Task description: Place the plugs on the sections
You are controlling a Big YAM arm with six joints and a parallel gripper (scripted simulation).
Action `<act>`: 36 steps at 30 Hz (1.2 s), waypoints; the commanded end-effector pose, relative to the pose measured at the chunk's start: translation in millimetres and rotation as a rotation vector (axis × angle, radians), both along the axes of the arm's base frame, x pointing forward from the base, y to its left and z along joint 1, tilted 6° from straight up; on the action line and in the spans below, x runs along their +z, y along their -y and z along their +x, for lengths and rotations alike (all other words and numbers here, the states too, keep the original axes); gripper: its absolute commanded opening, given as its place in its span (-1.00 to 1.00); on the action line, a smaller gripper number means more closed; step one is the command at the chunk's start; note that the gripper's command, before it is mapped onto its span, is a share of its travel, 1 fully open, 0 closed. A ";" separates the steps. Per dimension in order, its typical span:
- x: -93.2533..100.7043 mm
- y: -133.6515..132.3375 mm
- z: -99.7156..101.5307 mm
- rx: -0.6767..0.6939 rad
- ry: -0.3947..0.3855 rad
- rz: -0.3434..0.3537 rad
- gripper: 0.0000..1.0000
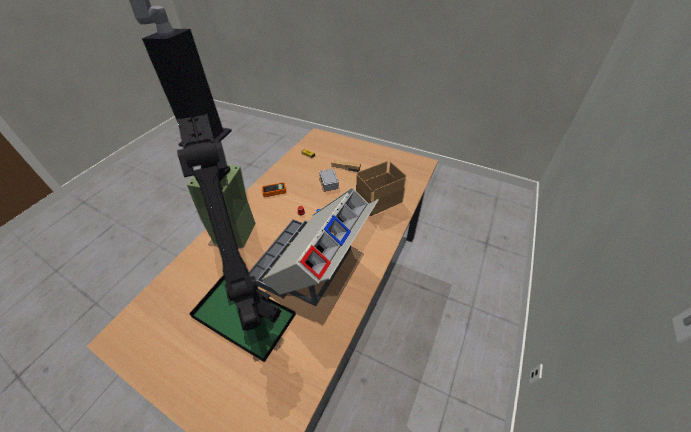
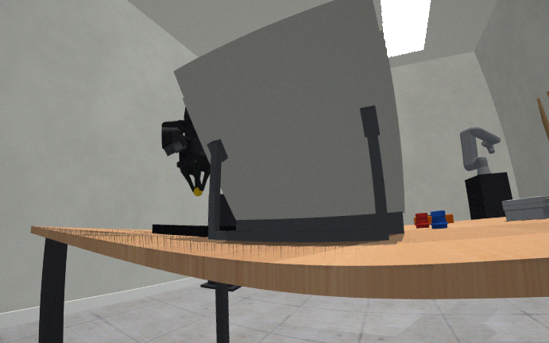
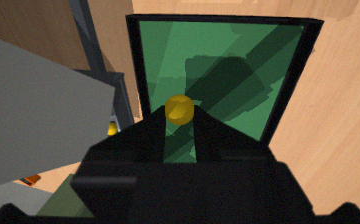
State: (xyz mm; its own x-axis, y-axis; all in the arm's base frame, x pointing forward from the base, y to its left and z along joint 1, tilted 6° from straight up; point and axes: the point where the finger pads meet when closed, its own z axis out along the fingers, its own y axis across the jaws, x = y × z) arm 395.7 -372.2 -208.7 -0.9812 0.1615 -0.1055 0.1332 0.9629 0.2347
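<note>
My gripper (image 2: 197, 187) (image 3: 179, 111) is shut on a yellow marble (image 2: 197, 191) (image 3: 179, 109) and holds it above the green marble tray (image 1: 213, 314) (image 3: 241, 55), beside the left end of the grey cover (image 1: 293, 263) (image 2: 293, 128). In the top view the arm hides the marble. The red-banded funnel (image 1: 320, 254) and the blue-banded funnel (image 1: 342, 224) open at the cover's top. The row of dark sections (image 1: 277, 249) lies along the cover's foot. The red plug (image 1: 300, 210) (image 2: 421, 220) and the blue plug (image 2: 438, 219) stand on the table behind the cover. A second yellow marble (image 3: 112, 128) shows by the stand's leg.
A cardboard box (image 1: 381, 185), a grey case (image 1: 328, 180) (image 2: 531, 207), an orange meter (image 1: 274, 188) and a small yellow item (image 1: 308, 153) lie at the table's far end. A green block (image 1: 237, 206) stands beside the arm. The stand's dark posts (image 2: 214, 191) rise close to the gripper.
</note>
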 end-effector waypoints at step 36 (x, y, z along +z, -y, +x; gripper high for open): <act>37.2 11.5 -3.9 0.004 0.034 -0.035 -1.00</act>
State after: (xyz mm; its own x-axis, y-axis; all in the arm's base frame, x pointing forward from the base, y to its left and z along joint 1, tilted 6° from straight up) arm 393.7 -377.5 -169.6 -0.9792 0.1537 -0.1324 0.1233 0.9691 0.2137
